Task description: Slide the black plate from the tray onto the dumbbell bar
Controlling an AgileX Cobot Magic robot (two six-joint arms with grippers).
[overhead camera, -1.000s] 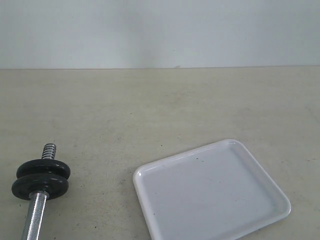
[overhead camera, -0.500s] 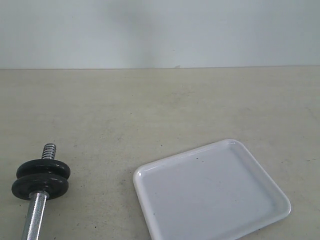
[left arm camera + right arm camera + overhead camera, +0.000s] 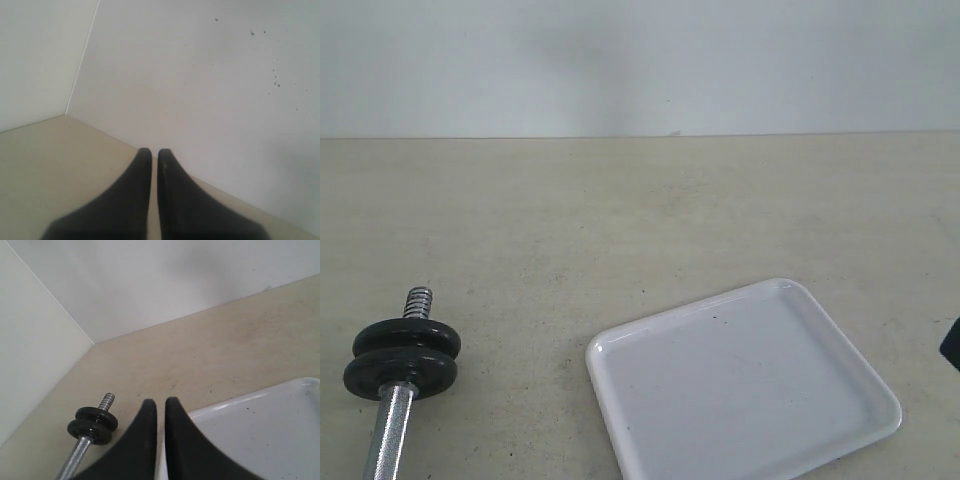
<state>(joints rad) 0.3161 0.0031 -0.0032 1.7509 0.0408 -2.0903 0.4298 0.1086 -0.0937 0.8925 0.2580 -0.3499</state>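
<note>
The white tray [image 3: 740, 385] lies at the front right with nothing on it. The chrome dumbbell bar [image 3: 388, 440] lies at the front left, its threaded end [image 3: 418, 300] pointing away. Two black plates [image 3: 405, 342] sit pressed together on it just behind that end; I cannot tell one from the other. The right wrist view shows the same plates [image 3: 95, 422], the bar [image 3: 75, 460] and the tray's corner [image 3: 270, 430] beyond my right gripper [image 3: 160, 402], which is shut and empty. My left gripper [image 3: 154, 151] is shut on nothing, facing bare table and wall.
A beige tabletop [image 3: 640, 220] runs back to a pale wall [image 3: 640, 60]. A dark piece of the right arm [image 3: 952, 345] shows at the right edge, beside the tray.
A dark piece of the right arm has come into view at the right edge of the exterior view. The plates, bar and tray have not moved.
</note>
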